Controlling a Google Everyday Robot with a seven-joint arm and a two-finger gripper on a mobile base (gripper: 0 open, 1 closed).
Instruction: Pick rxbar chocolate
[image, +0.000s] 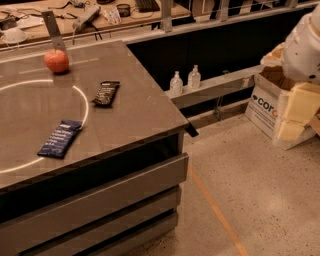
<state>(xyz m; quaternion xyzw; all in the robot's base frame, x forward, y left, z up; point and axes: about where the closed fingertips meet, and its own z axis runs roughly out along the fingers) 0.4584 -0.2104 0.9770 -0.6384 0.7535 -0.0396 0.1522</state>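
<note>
The rxbar chocolate (106, 93), a small flat bar in a black wrapper with white lettering, lies on the grey table top (140, 115) near its right half. A dark blue wrapped bar (60, 138) lies closer to the front left. My gripper (294, 117), with cream-coloured fingers under the white arm (302, 45), hangs at the far right edge of the view. It is well off the table, in front of a cardboard box, far from the black bar and holding nothing that I can see.
A red apple (56, 61) sits at the table's back left. A white circle line (82, 102) is marked on the top. Two small clear bottles (184, 81) stand on a low ledge right of the table. A cardboard box (265, 107) stands on the floor at the right.
</note>
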